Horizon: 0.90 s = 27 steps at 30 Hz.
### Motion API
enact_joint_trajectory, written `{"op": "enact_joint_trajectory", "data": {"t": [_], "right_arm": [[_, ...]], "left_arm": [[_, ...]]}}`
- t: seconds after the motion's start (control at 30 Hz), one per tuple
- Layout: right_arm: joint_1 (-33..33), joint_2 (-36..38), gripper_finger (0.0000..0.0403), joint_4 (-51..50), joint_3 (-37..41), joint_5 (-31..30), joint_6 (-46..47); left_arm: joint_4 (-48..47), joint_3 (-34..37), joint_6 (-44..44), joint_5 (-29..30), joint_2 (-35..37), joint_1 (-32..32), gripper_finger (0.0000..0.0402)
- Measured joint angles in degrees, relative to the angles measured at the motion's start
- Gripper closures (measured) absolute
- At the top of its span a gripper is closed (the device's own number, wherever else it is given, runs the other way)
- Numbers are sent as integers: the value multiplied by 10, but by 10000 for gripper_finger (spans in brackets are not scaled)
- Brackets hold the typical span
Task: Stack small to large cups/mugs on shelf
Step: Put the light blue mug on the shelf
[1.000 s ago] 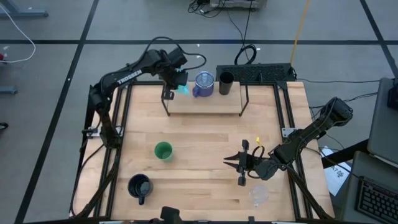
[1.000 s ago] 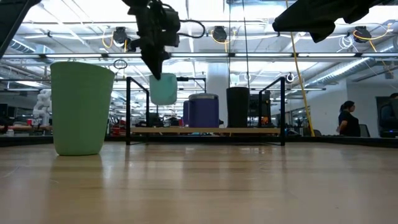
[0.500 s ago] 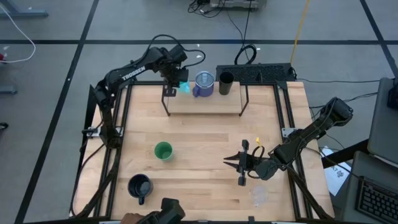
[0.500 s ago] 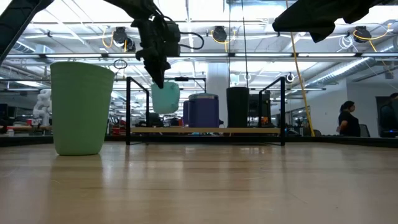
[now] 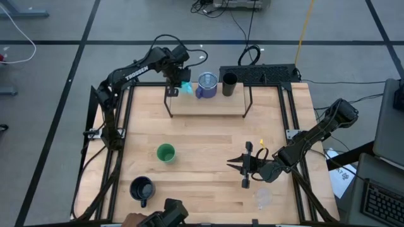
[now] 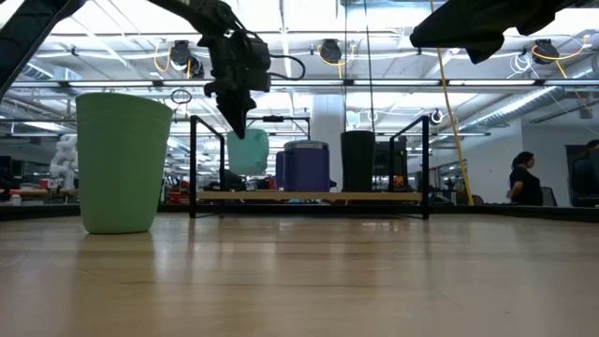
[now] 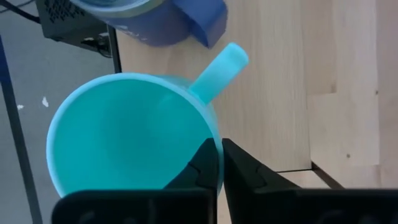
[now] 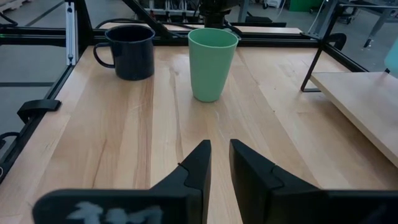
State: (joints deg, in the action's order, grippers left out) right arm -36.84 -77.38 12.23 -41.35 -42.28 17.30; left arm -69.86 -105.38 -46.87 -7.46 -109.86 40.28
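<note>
The wooden counter [image 5: 208,145] carries the shelf [image 5: 208,106]. The left pincer [image 7: 219,163], pinching the cyan mug [image 7: 124,137] by its rim, hangs just beside the blue-purple mug [image 5: 206,85]; lowering carelessly risks collision.

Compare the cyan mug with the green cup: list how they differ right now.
The cyan mug has a handle; the green cup has none. The mug hangs in the left gripper, pinched by its rim above the shelf; the cup stands free on the table. Both are upright and look empty.
</note>
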Motion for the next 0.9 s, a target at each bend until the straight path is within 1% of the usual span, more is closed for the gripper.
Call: {"op": "enact_joint_trajectory", "data": {"t": [0.23, 0.4, 0.57, 0.77, 0.9], "right_arm": [[0, 0, 355, 0, 0, 0, 0], [0, 0, 355, 4, 0, 0, 0], [0, 0, 355, 7, 0, 0, -2], [0, 0, 355, 9, 0, 0, -2], [0, 0, 355, 9, 0, 0, -3]], "left_arm": [[6, 0, -1, -1, -10, 2, 396], [8, 0, 5, 0, -20, 6, 389], [10, 0, 6, 0, -40, 5, 396], [15, 0, 7, 4, -42, 7, 383], [14, 0, 11, 4, -42, 8, 390]]}}
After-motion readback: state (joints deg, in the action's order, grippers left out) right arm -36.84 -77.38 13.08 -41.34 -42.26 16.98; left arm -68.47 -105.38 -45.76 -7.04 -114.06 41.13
